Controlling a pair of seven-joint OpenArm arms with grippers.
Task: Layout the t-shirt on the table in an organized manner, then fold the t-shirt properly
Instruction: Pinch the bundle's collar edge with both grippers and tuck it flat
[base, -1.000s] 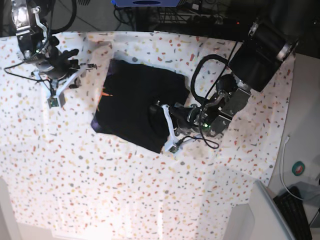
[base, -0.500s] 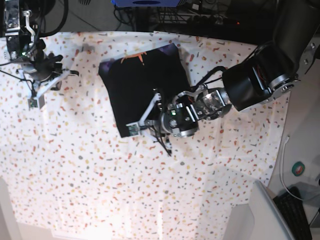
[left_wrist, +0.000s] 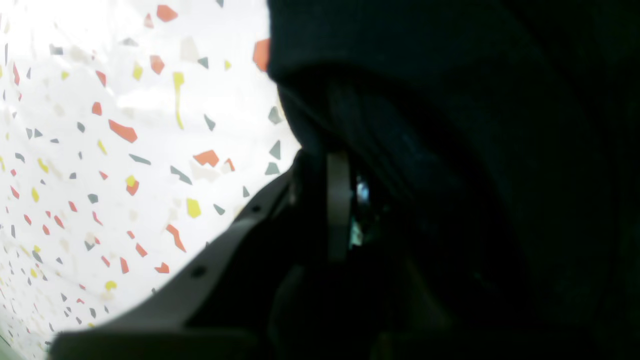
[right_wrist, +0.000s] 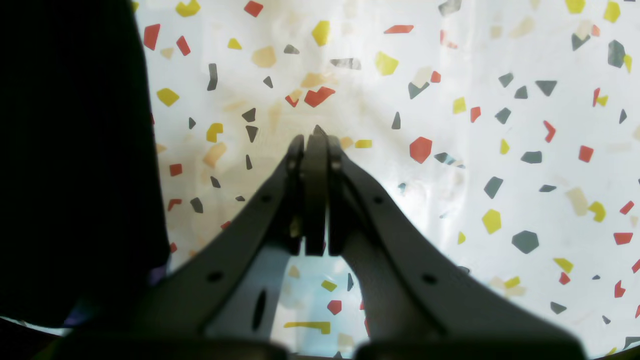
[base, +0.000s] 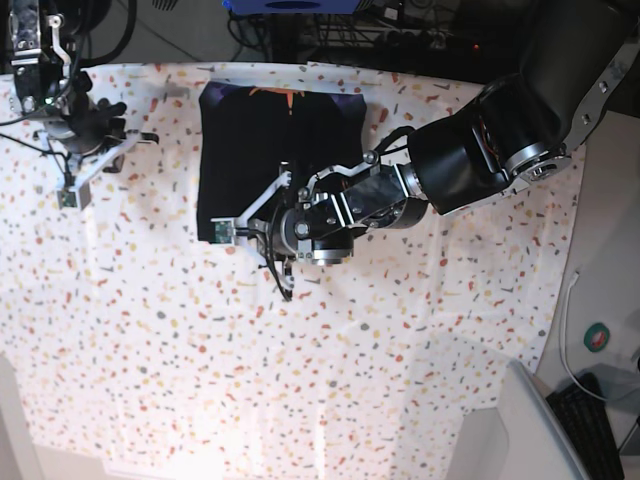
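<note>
The t-shirt (base: 270, 150) lies as a folded, roughly square black block at about twelve o'clock on the table (base: 330, 370), its far edge close to the table's far edge, with a purple and orange patch showing there. Its left and right edges run nearly straight toward the near side; the near edge sits under the left gripper (base: 232, 228). That gripper reaches in from three o'clock, its jaws pressed nearly together on the t-shirt's near edge; in the left wrist view black fabric (left_wrist: 450, 125) fills the space around the finger (left_wrist: 338, 205). The right gripper (base: 78, 185) hovers at ten o'clock, well apart from the shirt, fingertips (right_wrist: 314, 150) fully closed on nothing above bare speckled cover. From four through nine o'clock the table lies open, unoccupied by anything.
</note>
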